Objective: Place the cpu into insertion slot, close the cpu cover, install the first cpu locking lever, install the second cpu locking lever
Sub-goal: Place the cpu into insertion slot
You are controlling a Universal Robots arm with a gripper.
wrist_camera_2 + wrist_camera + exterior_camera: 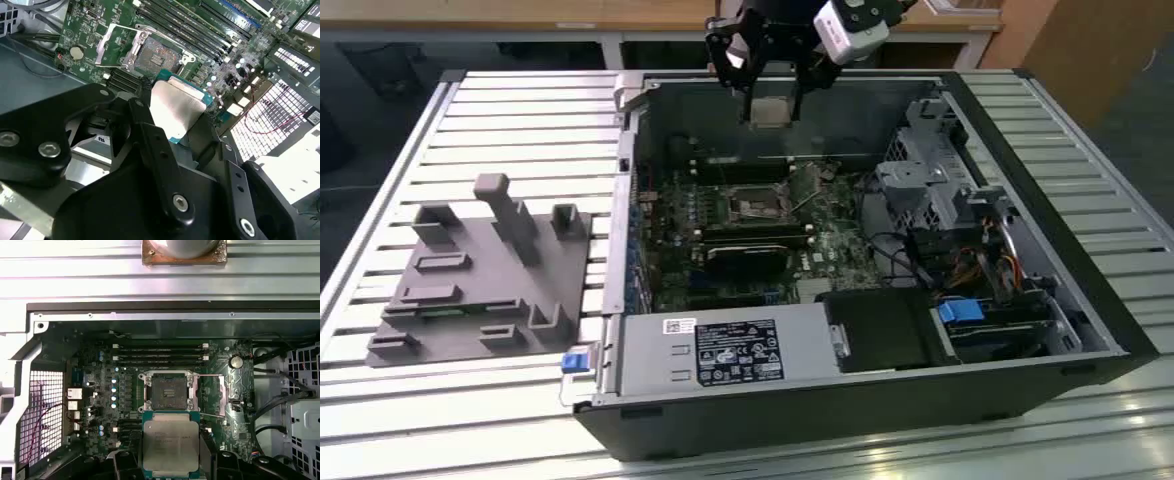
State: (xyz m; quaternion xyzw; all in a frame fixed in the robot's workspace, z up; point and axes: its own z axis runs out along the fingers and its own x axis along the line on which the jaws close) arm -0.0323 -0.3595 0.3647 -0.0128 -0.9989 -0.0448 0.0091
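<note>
My gripper (770, 105) hangs over the far wall of the open computer case, shut on the cpu (770, 111). In both wrist views the cpu (171, 442) (177, 107) shows a dull silver top face and a teal-green edge, clamped between black fingers (150, 132). The insertion slot (167, 392) (156, 54) (751, 208) lies bare on the green board below, apart from the cpu. The cpu cover (222, 392) (103, 46) is swung open beside the slot.
The black case (1107, 330) stands on a slatted metal table (520, 110). Long memory slots (160, 352) run beside the socket. A grey drive cage (934, 180) and cables sit at the exterior view's right, and a grey fixture (480, 270) at its left.
</note>
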